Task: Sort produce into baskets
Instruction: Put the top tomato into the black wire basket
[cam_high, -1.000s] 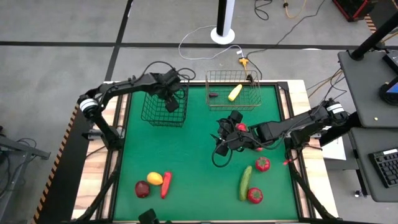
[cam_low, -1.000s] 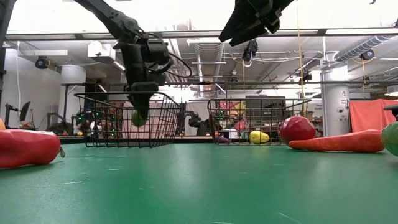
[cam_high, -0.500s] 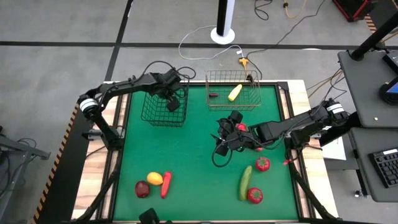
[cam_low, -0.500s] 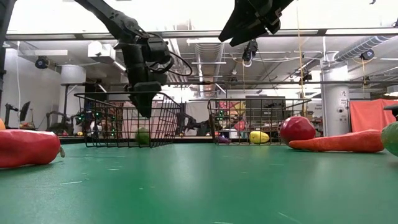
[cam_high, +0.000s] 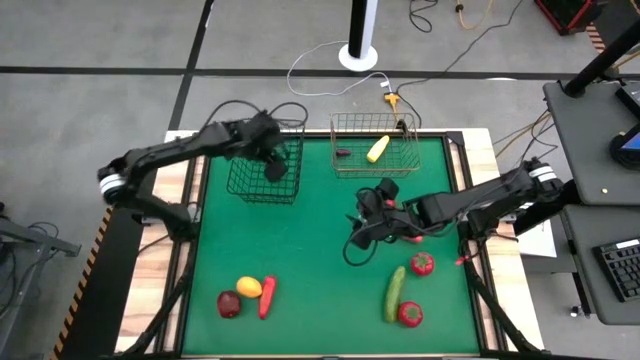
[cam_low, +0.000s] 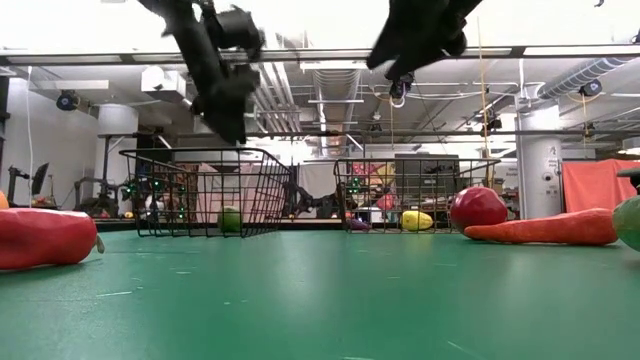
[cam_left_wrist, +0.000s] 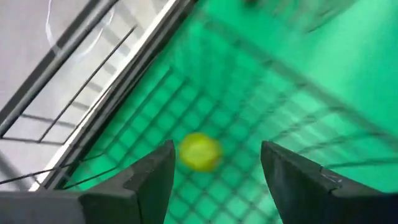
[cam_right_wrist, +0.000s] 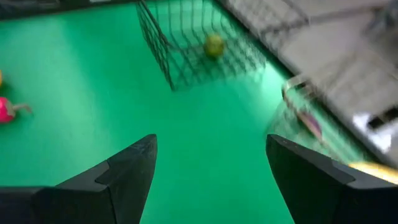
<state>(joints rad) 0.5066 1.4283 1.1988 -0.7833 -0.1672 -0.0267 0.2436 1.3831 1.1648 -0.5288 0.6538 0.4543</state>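
Since the earlier frame the left gripper (cam_high: 268, 143) has risen clear of the black basket (cam_high: 264, 173), and the right gripper (cam_high: 367, 215) has shifted slightly nearer and to the right over the middle of the table (cam_high: 300, 250). The left gripper hangs above the black basket with its jaws spread wide and holding nothing; through them the left wrist view shows a small yellow-green round fruit (cam_left_wrist: 199, 152) lying on the basket floor, also visible low inside the basket in the low view. The right gripper hovers above the green mat, jaws wide and empty. The silver basket (cam_high: 376, 144) stands at the far edge, just right of the black one, and holds a yellow long piece (cam_high: 377, 149) and a small dark purple piece (cam_high: 343, 153). To the right of the right gripper lies a red pepper (cam_high: 422, 263), with a green cucumber (cam_high: 395, 293) and a red round fruit (cam_high: 409, 314) nearer still. At the near left sit a dark red fruit (cam_high: 228, 304), a yellow fruit (cam_high: 248, 287) and a red pepper (cam_high: 267, 296), close together.
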